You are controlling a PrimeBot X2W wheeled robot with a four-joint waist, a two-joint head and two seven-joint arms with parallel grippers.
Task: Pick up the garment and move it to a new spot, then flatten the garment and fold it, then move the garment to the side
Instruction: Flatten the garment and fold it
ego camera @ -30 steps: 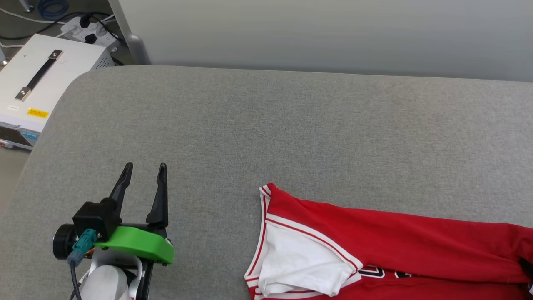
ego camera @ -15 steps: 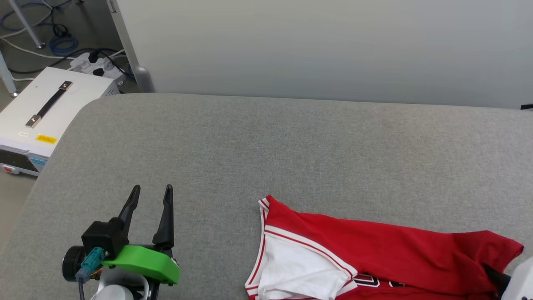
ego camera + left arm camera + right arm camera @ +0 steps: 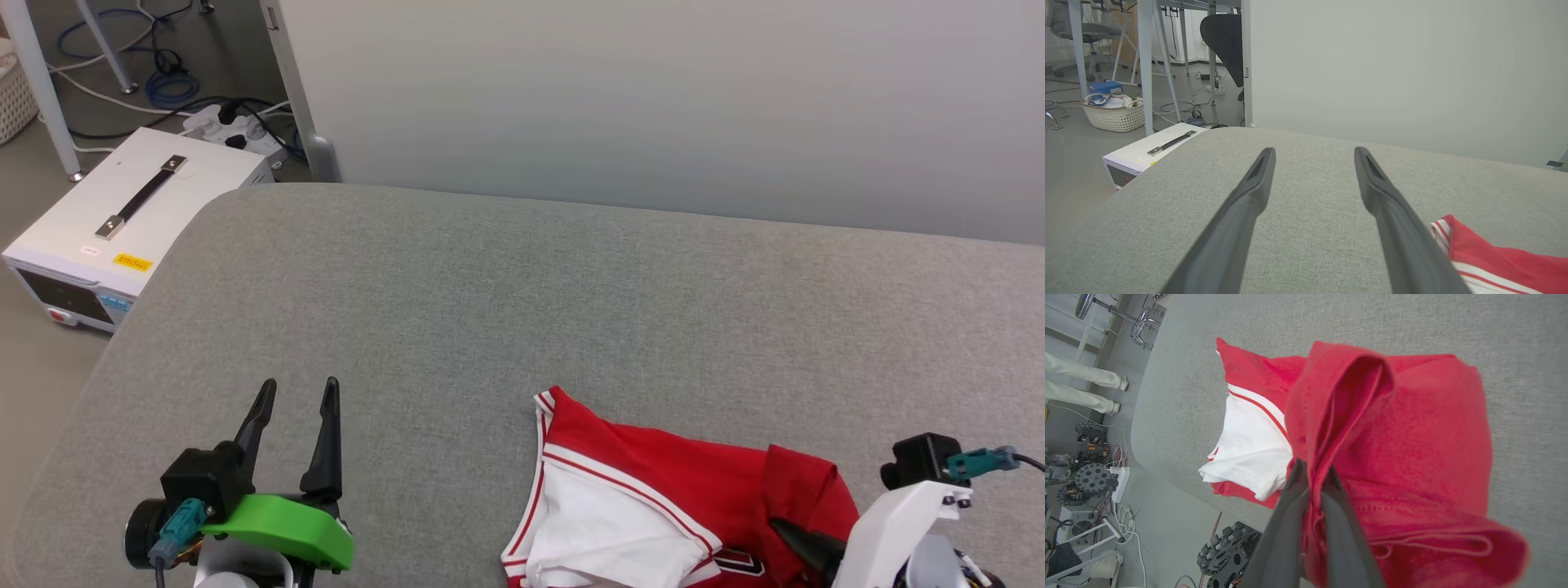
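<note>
The garment (image 3: 661, 478), a red jersey with a white sleeve and striped trim, lies bunched at the grey table's near edge. In the right wrist view my right gripper (image 3: 1314, 473) is shut on a raised fold of the garment's red cloth (image 3: 1412, 428), with the white sleeve (image 3: 1249, 457) lying flat beyond. In the head view the right gripper (image 3: 784, 529) pokes into the red cloth at the lower right. My left gripper (image 3: 298, 392) stands open over bare table, well left of the garment. The left wrist view shows its gripper (image 3: 1314, 153) with fingers wide apart and the garment's corner (image 3: 1490, 257) at the lower right.
The grey padded table (image 3: 522, 302) stretches far beyond the garment. A pale partition wall (image 3: 653, 98) backs it. On the floor past the left edge sit a white box with a black handle (image 3: 139, 212), a power strip and cables. A person's legs (image 3: 1081, 386) stand near the table.
The right gripper has come into view, drawing the garment's right side leftward into a raised fold. The head camera has shifted. The left gripper stays open in place.
</note>
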